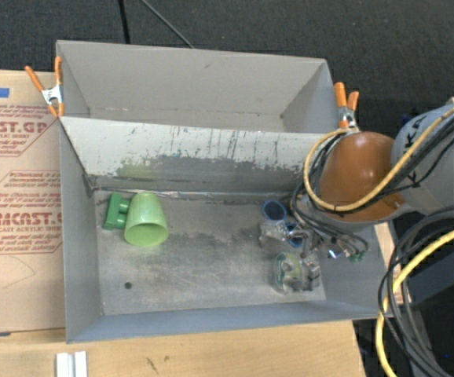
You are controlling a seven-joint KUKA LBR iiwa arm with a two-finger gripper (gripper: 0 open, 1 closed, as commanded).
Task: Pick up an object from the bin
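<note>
My gripper point(294, 272) is low in the bin's right front corner, just above the floor under the arm's wrist. A small blue round thing point(272, 209) lies on the floor just behind it, towards the back wall. A light green plastic cup point(145, 221) lies on its side at the left of the bin, its mouth facing the front. A darker green block point(118, 211) sits against the cup's left side. Both green things are far to the left of the gripper. Whether anything is in the gripper's grasp is hidden by its own body and cables.
The arm's orange dome and looped yellow and black cables hang over the bin's right rim. The right wall and front wall stand close to the gripper. Bare scuffed floor stretches between the gripper and the green cup.
</note>
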